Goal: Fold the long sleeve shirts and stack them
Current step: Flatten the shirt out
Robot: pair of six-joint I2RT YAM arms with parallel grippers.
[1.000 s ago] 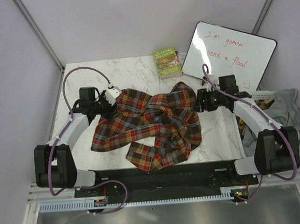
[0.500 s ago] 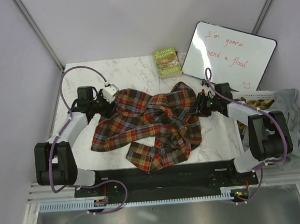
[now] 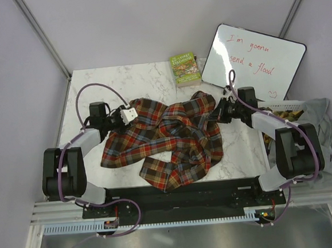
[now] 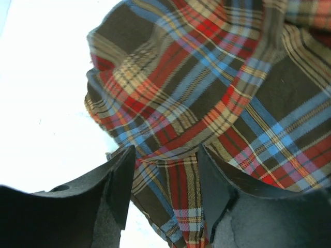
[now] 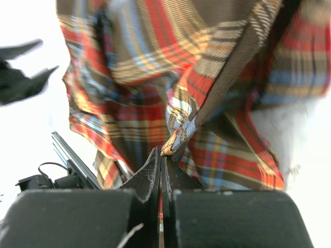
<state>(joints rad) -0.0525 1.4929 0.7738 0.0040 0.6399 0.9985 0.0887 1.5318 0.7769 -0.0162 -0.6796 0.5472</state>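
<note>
Plaid shirt (image 3: 167, 138) lies crumpled on the table (image 3: 94, 86); nothing folded or stacked yet. My right gripper (image 5: 161, 157) is pinched tight on its edge. My left gripper (image 4: 165, 155) stands half-open astride the far edge.

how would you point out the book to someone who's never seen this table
On the white marble table, look along the far edge, just left of the leaning whiteboard. The book lies flat there: small, green-covered, apart from the plaid shirt.

The top view looks down from above the near edge over the whole worktop (image 3: 122, 81). Both wrist views sit close on the plaid shirt (image 3: 178, 134), which all three share.
</note>
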